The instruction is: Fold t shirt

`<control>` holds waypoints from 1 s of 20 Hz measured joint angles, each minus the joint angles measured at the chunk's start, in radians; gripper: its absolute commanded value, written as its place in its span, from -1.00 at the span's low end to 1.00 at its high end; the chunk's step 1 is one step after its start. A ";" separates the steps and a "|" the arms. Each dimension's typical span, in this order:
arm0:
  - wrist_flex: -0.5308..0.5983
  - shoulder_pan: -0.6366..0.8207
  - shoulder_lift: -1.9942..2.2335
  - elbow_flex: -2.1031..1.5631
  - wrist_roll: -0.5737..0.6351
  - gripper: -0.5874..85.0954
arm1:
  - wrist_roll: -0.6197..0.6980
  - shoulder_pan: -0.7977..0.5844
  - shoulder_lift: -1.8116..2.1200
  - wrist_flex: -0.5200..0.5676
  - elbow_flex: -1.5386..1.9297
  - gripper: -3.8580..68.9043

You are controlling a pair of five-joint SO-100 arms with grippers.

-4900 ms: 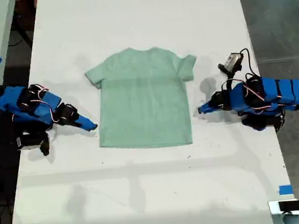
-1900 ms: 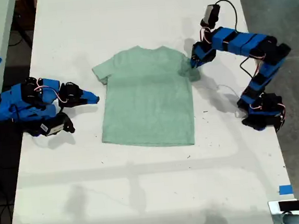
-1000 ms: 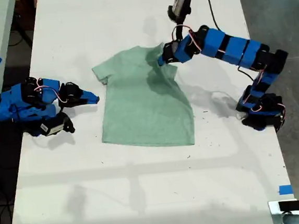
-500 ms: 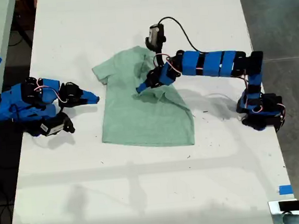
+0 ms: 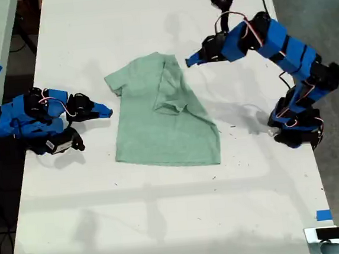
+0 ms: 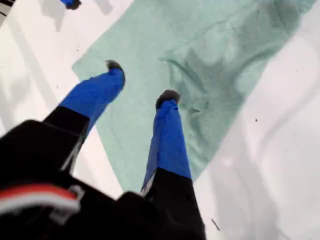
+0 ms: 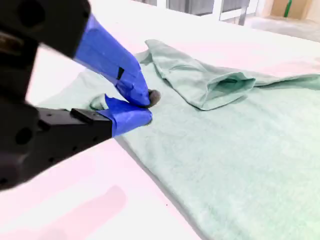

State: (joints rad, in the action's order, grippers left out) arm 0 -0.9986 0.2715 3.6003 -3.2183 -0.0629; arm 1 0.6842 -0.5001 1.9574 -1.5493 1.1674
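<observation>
Small pale mint-green short-sleeved cloth t shirt [image 5: 163, 118] lies mid white bench [image 5: 165, 210]; sleeve and side toward exterior view's right folded over onto body, other sleeve flat; my first tool [image 5: 191, 60] raised above bench just off shirt's folded edge, jaws spread, nothing held; my second tool [image 5: 104, 113] low, just beside shirt's flat sleeve at exterior view's left, jaws closed, empty.

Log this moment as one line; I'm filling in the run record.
stage: one sleeve folded inward | my first tool: open, raised above the t shirt | my second tool: shut, low beside the t shirt
</observation>
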 measured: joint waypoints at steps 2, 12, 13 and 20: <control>0.000 0.000 0.000 0.000 0.000 -0.99 | -0.040 0.023 0.238 -0.008 0.179 -0.88; 0.000 0.000 0.000 0.000 -0.002 -0.99 | -0.227 0.273 1.517 0.141 1.723 -0.88; 0.000 0.000 0.000 0.000 -0.002 -0.99 | -0.238 0.276 1.529 0.186 1.841 -0.88; 0.000 0.000 0.000 0.000 -0.002 -0.99 | -0.359 0.304 1.545 0.199 1.875 -0.77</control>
State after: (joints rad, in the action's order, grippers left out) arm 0 -0.9986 0.2715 3.6003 -3.2183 -0.0644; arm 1 0.3252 -0.1963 3.5021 -1.3499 3.0419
